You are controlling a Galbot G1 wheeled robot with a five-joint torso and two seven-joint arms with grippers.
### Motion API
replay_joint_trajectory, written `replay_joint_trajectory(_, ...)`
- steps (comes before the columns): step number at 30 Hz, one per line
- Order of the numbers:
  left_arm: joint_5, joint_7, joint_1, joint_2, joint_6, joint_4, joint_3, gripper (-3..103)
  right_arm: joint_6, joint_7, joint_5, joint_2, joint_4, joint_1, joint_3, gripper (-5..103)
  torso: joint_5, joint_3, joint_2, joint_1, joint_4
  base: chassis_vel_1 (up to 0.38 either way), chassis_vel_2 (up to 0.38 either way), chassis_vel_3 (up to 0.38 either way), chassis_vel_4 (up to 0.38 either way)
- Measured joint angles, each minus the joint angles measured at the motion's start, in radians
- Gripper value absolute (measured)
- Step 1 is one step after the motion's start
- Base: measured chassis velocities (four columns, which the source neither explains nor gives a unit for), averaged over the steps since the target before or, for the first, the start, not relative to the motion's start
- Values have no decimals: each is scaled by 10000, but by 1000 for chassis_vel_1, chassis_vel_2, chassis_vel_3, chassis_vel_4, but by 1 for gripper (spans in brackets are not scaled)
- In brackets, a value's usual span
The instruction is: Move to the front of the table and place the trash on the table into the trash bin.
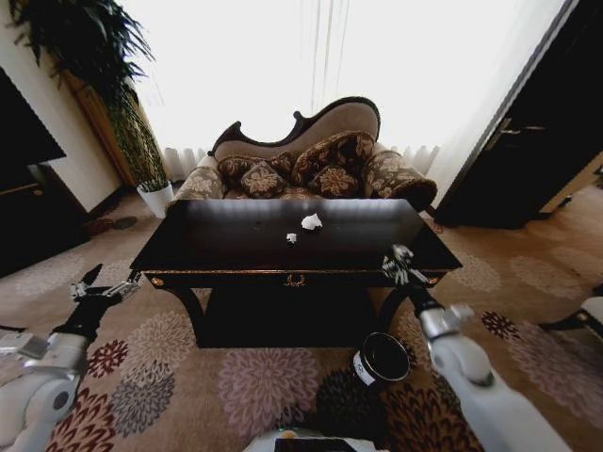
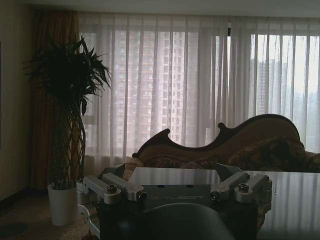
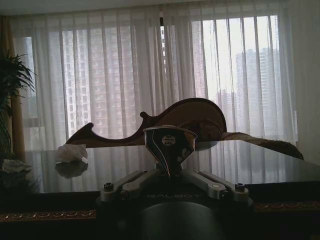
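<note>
A patterned carpet surrounds the dark table (image 1: 236, 247). Two white paper lumps (image 1: 310, 222) lie mid-table, nearer the right gripper (image 1: 398, 263), whose fingers are closed. The left gripper (image 1: 102, 285) is spread wide. The trash bin (image 1: 381, 359) stands below the right arm.

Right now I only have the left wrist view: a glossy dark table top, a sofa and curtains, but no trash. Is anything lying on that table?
Observer: Yes. In the head view a crumpled white paper lump lies near the middle of the large dark glossy wooden table, and a smaller white paper scrap lies beside it, apart.
Operator: Where is the bin?
Observer: The small dark cylindrical trash bin stands on the flowered carpet in front of the table, on the robot's right.
Operator: And the other arm?
Observer: The right end effector is at the table's front edge near the right corner, shut and holding a paper cup.
</note>
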Motion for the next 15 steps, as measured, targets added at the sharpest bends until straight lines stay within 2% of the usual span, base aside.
replay_joint_trajectory(2,0,0,0,0,0,-1,0,100,323,-147,-54,640,-154,-500,350,0,4,0,-1,0,0,0,0,0,0)
replay_joint_trajectory(3,0,0,0,0,0,-1,0,100,323,-147,-54,640,-154,-500,350,0,4,0,-1,0,0,0,0,0,0)
replay_joint_trajectory(8,0,0,0,0,0,0,0,100,1163,-380,-370,1760,-1038,-1263,358,0,-1,0,-1,-1,-1,0,0,0,0)
replay_joint_trajectory(10,0,0,0,0,0,0,0,100,1202,-383,-387,1827,-1126,-1282,319,0,-1,0,-1,-1,-2,0,0,0,0)
replay_joint_trajectory(13,0,0,0,0,0,0,0,100,1679,-378,-937,2305,-2391,-1040,-380,0,3,1,-1,1,-1,0,0,0,0)
replay_joint_trajectory(15,0,0,0,0,0,0,1,100,1708,-377,-981,2323,-2487,-1011,-424,0,4,1,-1,0,-1,0,0,0,0)
